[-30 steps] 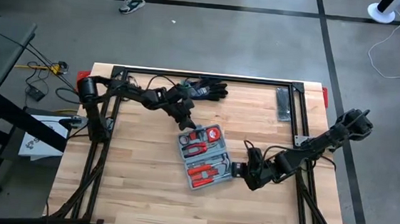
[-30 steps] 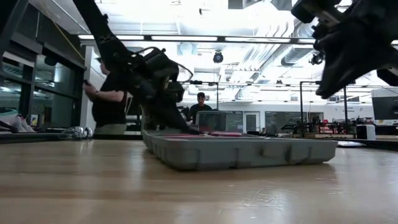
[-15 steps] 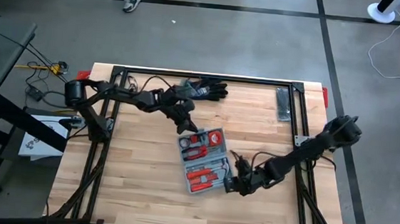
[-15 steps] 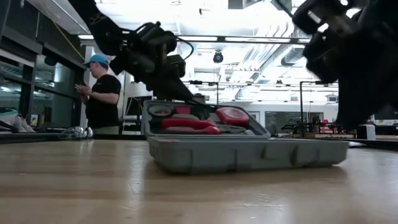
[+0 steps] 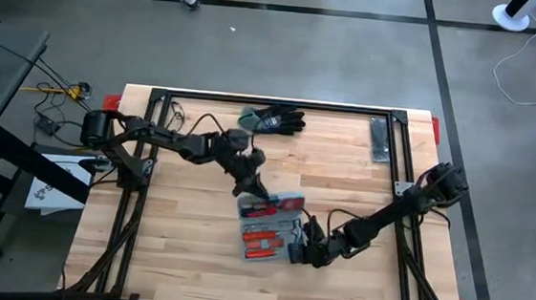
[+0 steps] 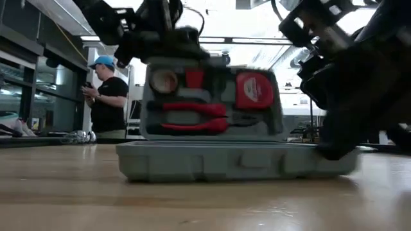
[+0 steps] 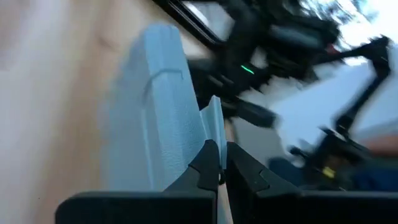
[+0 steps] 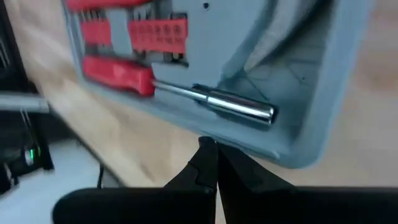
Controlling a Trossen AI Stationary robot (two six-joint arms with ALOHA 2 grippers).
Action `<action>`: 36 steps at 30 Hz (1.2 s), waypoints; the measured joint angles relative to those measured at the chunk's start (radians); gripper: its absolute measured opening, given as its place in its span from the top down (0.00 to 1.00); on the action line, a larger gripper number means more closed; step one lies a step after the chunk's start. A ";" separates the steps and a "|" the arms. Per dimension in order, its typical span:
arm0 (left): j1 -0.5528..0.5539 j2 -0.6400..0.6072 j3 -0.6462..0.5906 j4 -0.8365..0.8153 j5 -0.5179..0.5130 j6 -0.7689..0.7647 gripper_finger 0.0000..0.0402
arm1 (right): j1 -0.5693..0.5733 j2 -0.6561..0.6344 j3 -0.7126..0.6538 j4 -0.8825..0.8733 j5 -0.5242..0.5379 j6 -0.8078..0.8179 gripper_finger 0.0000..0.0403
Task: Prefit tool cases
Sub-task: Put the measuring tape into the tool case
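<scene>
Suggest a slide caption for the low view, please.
Grey-blue tool case half open on the table, its upper half propped upright showing red tools, the left gripper above and the right gripper beside its end.

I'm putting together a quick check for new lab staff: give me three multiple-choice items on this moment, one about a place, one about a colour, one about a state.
1. Where do the gloves lie?
A. Near the table's far edge, apart from the tool case
B. Inside the tool case
C. Under the right claw

2. What colour are the handles of the tools in the tool case?
A. Yellow
B. Red
C. Green

3. How does the case's lid half stand?
A. Flat on the table
B. Fully shut on the base
C. Raised nearly upright

Answers:
1 A, the high view shows them near the far edge, well clear of the case.
2 B, the low view shows red pliers handles and the right wrist view a red screwdriver.
3 C, in the low view the lid stands up above the base, with the left claw at its edge and the right claw by the base.
</scene>
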State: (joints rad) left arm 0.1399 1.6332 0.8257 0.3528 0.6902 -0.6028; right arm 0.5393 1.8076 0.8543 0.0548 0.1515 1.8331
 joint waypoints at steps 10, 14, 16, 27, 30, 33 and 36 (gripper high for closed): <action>-0.185 0.005 0.000 -0.085 -0.086 0.021 1.00 | -0.021 0.006 -0.004 -0.008 0.095 0.004 1.00; -0.239 0.053 -0.003 -0.096 -0.138 0.039 0.99 | -0.025 0.006 -0.005 -0.013 0.103 0.002 1.00; -0.259 0.088 -0.006 -0.111 -0.171 0.056 0.99 | -0.024 0.006 -0.005 -0.009 0.102 0.002 1.00; -0.299 0.134 -0.005 -0.073 -0.218 0.048 0.99 | 0.036 -0.067 -0.004 -0.075 0.179 0.060 1.00; -0.296 0.094 -0.008 -0.112 -0.267 0.050 1.00 | 0.051 -0.104 -0.004 -0.130 0.226 0.074 1.00; -0.295 0.038 -0.013 -0.197 -0.351 0.069 1.00 | 0.059 -0.147 -0.004 -0.140 0.320 0.034 1.00; -0.311 -0.061 -0.014 -0.312 -0.507 0.081 1.00 | 0.048 -0.187 -0.004 -0.135 0.386 -0.041 1.00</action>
State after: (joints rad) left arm -0.1714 1.5717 0.8117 0.0404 0.1829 -0.5218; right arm 0.5877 1.6204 0.8506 -0.0804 0.5373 1.7923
